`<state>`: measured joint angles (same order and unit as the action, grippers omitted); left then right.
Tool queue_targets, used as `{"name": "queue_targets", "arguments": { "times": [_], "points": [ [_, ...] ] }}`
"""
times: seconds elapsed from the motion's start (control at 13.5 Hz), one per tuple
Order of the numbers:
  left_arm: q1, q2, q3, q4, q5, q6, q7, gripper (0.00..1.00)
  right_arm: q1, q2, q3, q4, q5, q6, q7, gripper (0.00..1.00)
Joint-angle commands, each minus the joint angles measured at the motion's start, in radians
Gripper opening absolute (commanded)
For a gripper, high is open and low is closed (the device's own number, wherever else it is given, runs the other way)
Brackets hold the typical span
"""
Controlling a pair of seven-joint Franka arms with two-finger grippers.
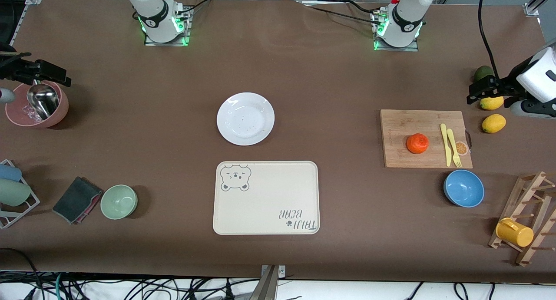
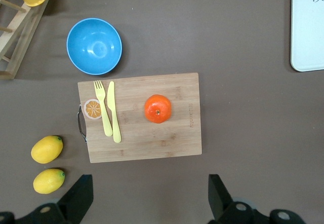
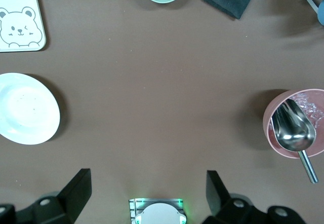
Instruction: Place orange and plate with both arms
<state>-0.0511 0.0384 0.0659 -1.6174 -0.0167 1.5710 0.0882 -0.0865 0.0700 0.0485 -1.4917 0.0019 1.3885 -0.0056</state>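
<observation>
The white plate [image 1: 245, 118] lay bare at frame centre; the orange [image 1: 417, 143] sat on the bamboo board [image 1: 399, 154]. Left gripper [image 2: 147, 193] and right gripper [image 3: 147, 191] were spread apart.

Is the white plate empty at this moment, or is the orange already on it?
Empty. The plate lies bare on the table; the orange sits on the cutting board.

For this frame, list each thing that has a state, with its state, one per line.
orange: on the cutting board, not gripped.
plate: on the table, nothing on it.
bear-print tray: nothing on it.
blue bowl: upright, nothing in it.
green bowl: upright, nothing in it.
pink bowl: holds a metal scoop.
left gripper: open, above the table beside the cutting board.
right gripper: open, above bare table.
</observation>
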Motion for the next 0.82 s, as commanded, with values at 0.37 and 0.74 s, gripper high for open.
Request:
{"name": "queue_targets", "arguments": {
  "times": [0.37, 0.74],
  "points": [
    [0.002, 0.014, -0.001, 0.028, 0.004, -0.006, 0.007, 1.00, -0.004, 0.008, -0.001, 0.025, 0.015, -0.017, -0.001, 1.00],
    [-0.001, 0.055, -0.003, 0.030, 0.006, 0.036, 0.001, 1.00, -0.004, 0.008, -0.001, 0.025, 0.015, -0.017, -0.001, 1.00]
  ]
}}
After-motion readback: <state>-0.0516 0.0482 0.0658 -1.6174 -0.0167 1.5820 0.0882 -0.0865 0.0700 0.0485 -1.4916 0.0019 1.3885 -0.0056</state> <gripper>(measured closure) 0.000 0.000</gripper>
